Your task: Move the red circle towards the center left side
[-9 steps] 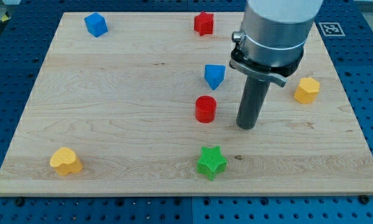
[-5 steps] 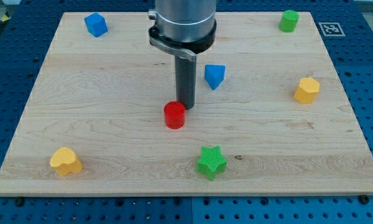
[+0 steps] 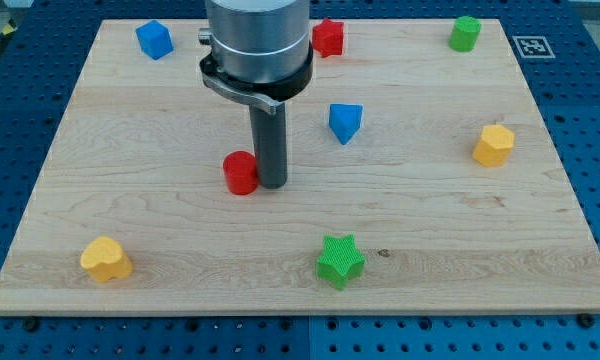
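The red circle, a short red cylinder, sits on the wooden board a little left of its middle. My tip stands right against the circle's right side, touching it. The rod rises from there to the grey arm body at the view's top.
A blue triangle lies right of the rod. A red star is partly behind the arm. A blue block is at top left, a green block at top right, a yellow block at right, a green star at bottom, a yellow heart at bottom left.
My tip swept from right of the red circle leftward, and the circle has slid left across the board with the tip pressed against its right side.
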### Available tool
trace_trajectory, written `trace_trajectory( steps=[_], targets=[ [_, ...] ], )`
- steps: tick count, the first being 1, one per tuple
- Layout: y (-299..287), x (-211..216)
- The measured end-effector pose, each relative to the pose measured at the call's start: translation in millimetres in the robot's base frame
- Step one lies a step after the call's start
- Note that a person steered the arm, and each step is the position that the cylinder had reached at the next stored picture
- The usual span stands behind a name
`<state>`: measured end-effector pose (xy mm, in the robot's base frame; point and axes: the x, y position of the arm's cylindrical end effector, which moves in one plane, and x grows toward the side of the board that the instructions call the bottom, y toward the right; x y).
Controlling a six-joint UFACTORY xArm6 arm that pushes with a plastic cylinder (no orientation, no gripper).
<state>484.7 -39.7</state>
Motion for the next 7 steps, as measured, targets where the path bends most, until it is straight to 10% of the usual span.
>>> trace_trajectory(
  steps=[7],
  targets=[
    [-72.4, -46.3]
  ],
)
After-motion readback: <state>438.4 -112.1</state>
